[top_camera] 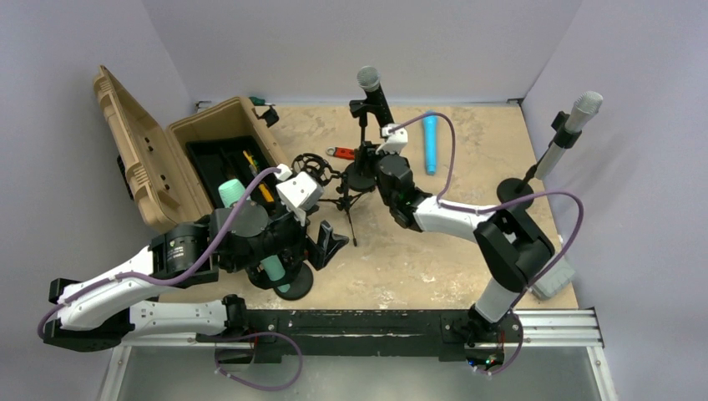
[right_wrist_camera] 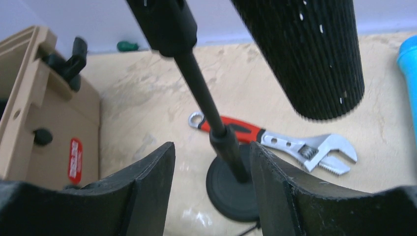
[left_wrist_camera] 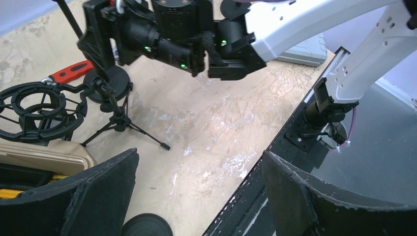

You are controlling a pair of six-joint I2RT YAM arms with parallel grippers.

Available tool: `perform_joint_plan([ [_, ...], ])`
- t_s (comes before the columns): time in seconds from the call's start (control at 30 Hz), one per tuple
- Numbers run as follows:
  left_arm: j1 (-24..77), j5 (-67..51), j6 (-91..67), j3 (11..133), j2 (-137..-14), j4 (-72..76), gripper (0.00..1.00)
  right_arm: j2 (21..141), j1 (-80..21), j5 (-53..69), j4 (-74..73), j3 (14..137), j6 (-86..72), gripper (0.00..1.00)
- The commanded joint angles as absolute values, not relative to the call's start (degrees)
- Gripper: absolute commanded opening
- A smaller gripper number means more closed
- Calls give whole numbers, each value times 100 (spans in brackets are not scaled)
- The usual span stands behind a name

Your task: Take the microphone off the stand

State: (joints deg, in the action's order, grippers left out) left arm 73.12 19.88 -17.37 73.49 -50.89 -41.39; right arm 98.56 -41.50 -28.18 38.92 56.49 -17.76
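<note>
Loosely, the parted right claw [right_wrist_camera: 211,153] straddles the stand pole [right_wrist_camera: 199,86], wrench [right_wrist_camera: 295,143] behind; left claw [left_wrist_camera: 199,157] gapes empty.

Lilac walls [top_camera: 334,42], tan tabletop [top_camera: 409,255] (mottled) — evenly lit

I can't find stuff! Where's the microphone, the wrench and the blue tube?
microphone [top_camera: 376,98], top view, black body.
wrench [right_wrist_camera: 243,131], right wrist view, red handle.
blue tube [top_camera: 429,142], top view, its middle.

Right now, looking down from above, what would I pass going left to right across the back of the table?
The tan case → red-handled wrench → black microphone → blue tube → silver-headed microphone.
</note>
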Motion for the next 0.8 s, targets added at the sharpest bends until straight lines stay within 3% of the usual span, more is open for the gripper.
perform_joint_plan([
  [0.0,7273,1947,-1685,7471,-5122,-4023,93,10309,-4138,-3428,4338,6253,-1326,52],
  [0.1,7241,1938,-1638,7471,-5144,-4017,93,10672,-4137,-3469,4352,6547,-1160,40],
  [0.2,7180,1890,-1615,7487,-5173,-4035,94,10951,-4133,-3651,4406,6749,-969,16],
  [0.27,7137,1828,-1617,7481,-5185,-4037,94,11047,-4140,-3873,4463,6772,-840,7],
  [0.5,7050,1686,-1626,7460,-5260,-4010,94,10867,-4087,-4239,4943,6198,-334,0],
  [0.77,7042,1540,-1682,7453,-5352,-3926,94,10048,-4061,-4740,5280,5253,-32,0],
])
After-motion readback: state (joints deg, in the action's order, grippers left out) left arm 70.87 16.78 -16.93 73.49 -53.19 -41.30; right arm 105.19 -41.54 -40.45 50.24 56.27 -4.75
